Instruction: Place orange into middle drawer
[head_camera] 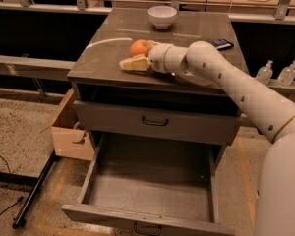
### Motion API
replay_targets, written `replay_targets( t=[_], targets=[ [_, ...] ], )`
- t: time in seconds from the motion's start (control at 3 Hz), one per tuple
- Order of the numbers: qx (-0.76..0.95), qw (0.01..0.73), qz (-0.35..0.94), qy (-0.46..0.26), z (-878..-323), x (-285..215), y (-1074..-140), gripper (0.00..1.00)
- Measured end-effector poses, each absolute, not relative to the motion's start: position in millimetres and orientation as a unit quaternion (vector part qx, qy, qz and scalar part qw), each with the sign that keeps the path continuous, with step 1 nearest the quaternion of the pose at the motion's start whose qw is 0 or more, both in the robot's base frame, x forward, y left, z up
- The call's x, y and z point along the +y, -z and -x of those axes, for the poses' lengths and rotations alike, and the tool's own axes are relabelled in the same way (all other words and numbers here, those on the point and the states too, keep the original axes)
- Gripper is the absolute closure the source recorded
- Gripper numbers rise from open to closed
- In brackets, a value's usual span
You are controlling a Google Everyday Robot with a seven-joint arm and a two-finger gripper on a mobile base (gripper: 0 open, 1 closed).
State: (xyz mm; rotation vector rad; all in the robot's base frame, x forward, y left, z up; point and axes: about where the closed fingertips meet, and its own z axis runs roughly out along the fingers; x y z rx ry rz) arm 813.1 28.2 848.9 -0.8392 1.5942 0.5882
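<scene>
The orange sits on the cabinet top, left of its middle. My gripper reaches in from the right at the level of the top and is open. Its near finger lies just in front of the orange and the far finger shows behind it, so the orange is between them. I cannot tell if they touch it. Below, the middle drawer is pulled wide open, with a bare floor and a small black handle.
A white bowl stands at the back of the cabinet top. A dark flat object lies at the right. The drawer front above is closed. A cardboard box sits at the left, two bottles at the right.
</scene>
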Motion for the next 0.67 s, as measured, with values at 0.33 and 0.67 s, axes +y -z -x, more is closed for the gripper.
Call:
replay_targets(
  t=[0.33, 0.67],
  targets=[
    [0.686, 0.581, 0.363, -0.246, -820, 23, -846, 0.41],
    [0.688, 0.580, 0.369, -0.233, -817, -2, -859, 0.65]
  ],
)
